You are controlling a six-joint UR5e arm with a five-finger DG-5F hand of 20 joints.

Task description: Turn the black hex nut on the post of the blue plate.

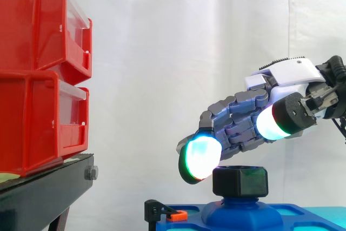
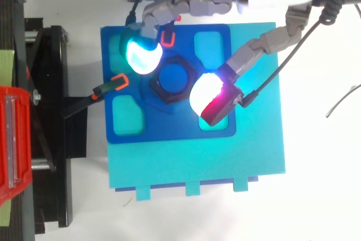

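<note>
Side view has the grey many-fingered hand [image 1: 240, 117] just above the black six-sided nut [image 1: 240, 181] – fingers loosely spread, grasping nothing – while the nut sits on the round post [image 2: 174, 77] of the square blue plate [image 2: 169, 127]

- White surface [image 2: 316, 196]: the lowest level in the top view. A cyan board lies flat on it.
- Cyan board [image 2: 197, 162]: square, with small tabs along its lower edge in the top view. It carries the blue plate.
- Blue plate [image 2: 169, 131]: lies flat on the board's upper left part, leaving bare cyan margins on the right and below.
- Black stand [image 2: 51, 139]: just beside the board's left edge. A black clamp with an orange tip [image 2: 115, 83] reaches from it onto the plate's left rim.
- Red bins [image 1: 32, 112]: two, stacked on the black stand.
</note>
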